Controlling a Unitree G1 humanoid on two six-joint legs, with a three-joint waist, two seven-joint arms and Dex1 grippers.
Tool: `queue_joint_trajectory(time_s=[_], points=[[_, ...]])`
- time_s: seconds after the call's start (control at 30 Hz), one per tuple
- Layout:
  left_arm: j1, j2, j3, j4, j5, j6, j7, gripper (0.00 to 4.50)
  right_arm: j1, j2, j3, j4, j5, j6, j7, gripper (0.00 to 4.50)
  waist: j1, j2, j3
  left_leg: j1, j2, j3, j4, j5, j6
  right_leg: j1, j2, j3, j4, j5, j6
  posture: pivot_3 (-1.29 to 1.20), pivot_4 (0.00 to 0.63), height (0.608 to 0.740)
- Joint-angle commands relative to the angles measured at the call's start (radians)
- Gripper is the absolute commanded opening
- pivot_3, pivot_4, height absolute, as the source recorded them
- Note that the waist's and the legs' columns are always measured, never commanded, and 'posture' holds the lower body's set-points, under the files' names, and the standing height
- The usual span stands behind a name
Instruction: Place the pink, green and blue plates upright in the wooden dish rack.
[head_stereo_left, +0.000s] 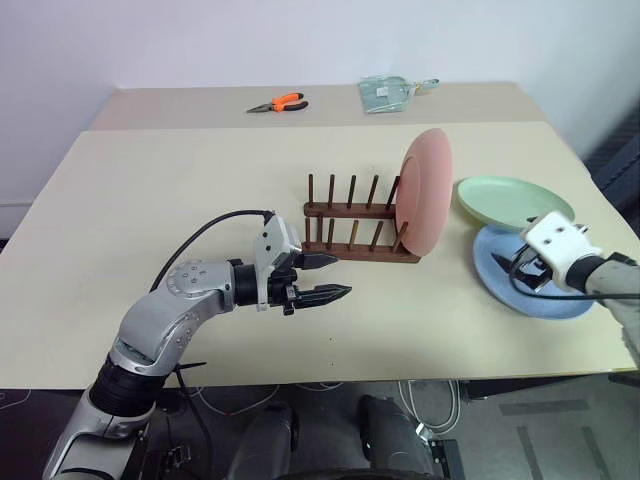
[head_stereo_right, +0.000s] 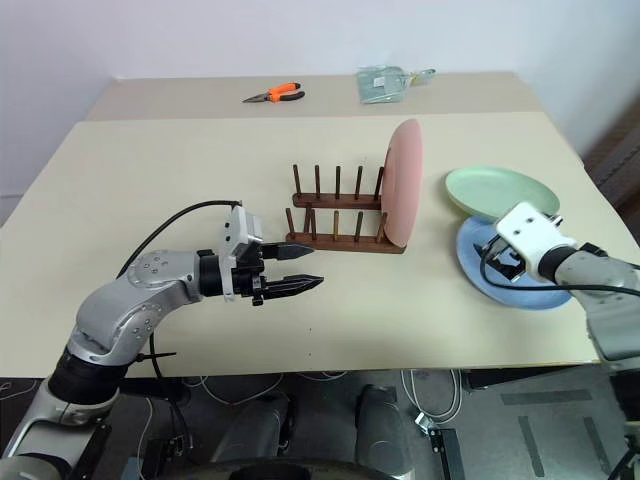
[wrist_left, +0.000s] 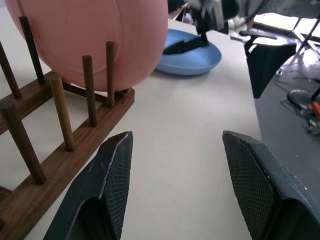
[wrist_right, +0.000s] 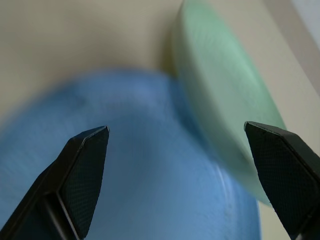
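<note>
The pink plate (head_stereo_left: 427, 190) stands upright at the right end of the wooden dish rack (head_stereo_left: 350, 235). Right of the rack the blue plate (head_stereo_left: 495, 265) lies flat, and the green plate (head_stereo_left: 512, 200) rests tilted with one edge on the blue plate's far rim. My right gripper (head_stereo_left: 525, 265) hovers just over the blue plate, open and holding nothing; in the right wrist view its fingertips (wrist_right: 90, 150) straddle the blue plate (wrist_right: 140, 175) and the green plate (wrist_right: 220, 100). My left gripper (head_stereo_left: 340, 276) is open and empty in front of the rack, pointing right toward the pink plate (wrist_left: 90, 35).
Orange-handled pliers (head_stereo_left: 280, 103) and a clear plastic packet (head_stereo_left: 385, 93) lie on the far table. Bare tabletop stretches left of the rack and along the front edge. The rack's left slots hold nothing.
</note>
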Motion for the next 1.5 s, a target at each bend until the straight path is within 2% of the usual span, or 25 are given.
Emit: queue_joint_trajectory(time_s=[0.03, 0.1, 0.3, 0.33, 0.43, 0.53, 0.63, 0.77, 0.87, 0.93, 1.03, 1.17, 1.3, 1.5], points=[[0.006, 0.002, 0.002, -0.029, 0.017, -0.022, 0.002, 2.94, -0.114, 0.013, 0.055, 0.174, -0.162, -0.173, -0.096, 3.90, 0.001, 0.000, 0.000, 0.000, 0.000, 0.000, 0.000, 0.000, 0.000, 0.000, 0.000, 0.000, 0.000, 0.000, 0.000, 0.00, 0.150, 0.740], [0.021, 0.006, 0.006, -0.040, 0.022, -0.019, 0.009, 2.94, -0.159, 0.027, 0.079, 0.249, -0.209, -0.231, -0.126, 3.21, 0.003, 0.000, 0.000, 0.000, 0.000, 0.000, 0.000, 0.000, 0.000, 0.000, 0.000, 0.000, 0.000, 0.000, 0.000, 0.00, 0.150, 0.740], [0.046, 0.011, 0.014, -0.060, 0.026, -0.015, 0.022, 2.94, -0.198, 0.032, 0.070, 0.295, -0.244, -0.323, -0.133, 0.18, 0.007, -0.001, 0.000, 0.000, -0.001, -0.001, 0.001, 0.000, 0.000, 0.001, 0.000, 0.000, 0.000, 0.000, 0.000, 0.00, 0.150, 0.740], [0.048, 0.012, 0.013, -0.061, 0.028, -0.017, 0.023, 2.94, -0.189, 0.026, 0.053, 0.274, -0.236, -0.326, -0.132, 0.08, 0.006, -0.001, 0.000, 0.000, -0.001, -0.001, 0.001, 0.000, 0.000, 0.001, 0.000, 0.001, 0.000, 0.000, 0.000, 0.00, 0.150, 0.740], [0.049, 0.014, 0.015, -0.057, 0.032, -0.021, 0.024, 2.94, -0.149, 0.019, -0.031, 0.169, -0.170, -0.300, -0.121, 0.08, 0.006, 0.000, 0.000, 0.000, -0.001, -0.001, 0.001, 0.000, 0.000, 0.001, 0.000, 0.001, 0.000, 0.000, 0.000, 0.00, 0.150, 0.740], [0.045, 0.013, 0.032, -0.038, 0.037, -0.032, 0.026, 2.94, -0.113, 0.081, -0.215, -0.044, 0.068, -0.144, -0.074, 0.08, 0.006, 0.000, 0.000, 0.000, -0.001, -0.002, 0.001, 0.000, 0.000, 0.001, 0.000, 0.001, 0.001, 0.000, 0.000, 0.00, 0.150, 0.740], [0.040, 0.016, 0.055, -0.001, 0.045, -0.047, 0.022, 2.94, -0.124, 0.178, -0.410, -0.305, 0.446, 0.131, -0.057, 0.08, 0.004, 0.001, 0.000, 0.001, 0.000, -0.002, 0.000, 0.000, 0.000, 0.001, 0.001, 0.001, 0.001, 0.000, 0.001, 0.00, 0.150, 0.740], [0.034, 0.030, 0.080, 0.055, 0.062, -0.086, 0.006, 2.94, -0.174, 0.263, -0.603, -0.580, 1.098, 0.438, -0.149, 0.08, 0.008, 0.001, 0.000, 0.000, 0.001, -0.006, 0.001, 0.000, 0.000, 0.002, 0.001, -0.001, 0.001, 0.000, 0.000, 0.00, 0.150, 0.740], [0.024, 0.042, 0.106, 0.101, 0.072, -0.109, -0.003, 2.94, -0.232, 0.333, -0.589, -0.731, 1.486, 0.487, -0.318, 0.08, 0.008, 0.001, 0.000, 0.000, 0.001, -0.006, 0.001, 0.000, 0.000, 0.002, 0.001, -0.001, 0.001, 0.000, 0.000, 0.00, 0.150, 0.740], [0.022, 0.048, 0.120, 0.112, 0.070, -0.115, -0.006, 2.94, -0.258, 0.401, -0.518, -0.806, 1.606, 0.478, -0.455, 0.08, 0.006, 0.001, 0.000, 0.000, 0.001, -0.006, 0.000, 0.000, 0.000, 0.002, 0.001, -0.001, 0.001, 0.000, 0.000, 0.00, 0.150, 0.740], [0.032, 0.055, 0.135, 0.102, 0.064, -0.114, -0.010, 2.94, -0.260, 0.487, -0.402, -0.880, 1.650, 0.470, -0.621, 0.08, 0.005, 0.000, 0.000, 0.000, 0.001, -0.006, 0.000, 0.000, 0.000, 0.001, 0.001, -0.001, 0.001, 0.000, 0.000, 0.00, 0.150, 0.740], [0.064, 0.057, 0.147, 0.056, 0.045, -0.096, -0.004, 2.94, -0.215, 0.548, -0.288, -0.916, 1.633, 0.478, -0.730, 0.08, 0.010, 0.001, 0.000, -0.001, 0.001, -0.006, 0.000, 0.000, 0.000, -0.001, 0.000, -0.001, 0.001, 0.000, 0.000, 0.00, 0.150, 0.740], [0.083, 0.053, 0.149, 0.024, 0.037, -0.078, 0.005, 2.94, -0.169, 0.587, -0.209, -0.907, 1.562, 0.482, -0.788, 0.08, 0.008, 0.001, 0.000, -0.001, 0.000, -0.006, 0.000, 0.000, 0.000, 0.000, 0.000, -0.001, 0.001, 0.000, 0.000, 0.00, 0.150, 0.740], [0.084, 0.052, 0.151, 0.005, 0.023, -0.054, 0.010, 2.94, -0.147, 0.590, -0.168, -0.896, 1.490, 0.497, -0.825, 0.08, 0.006, 0.001, 0.000, -0.001, 0.000, -0.005, 0.000, 0.000, 0.000, -0.001, 0.001, -0.001, 0.002, 0.000, 0.000, 0.00, 0.150, 0.740]])
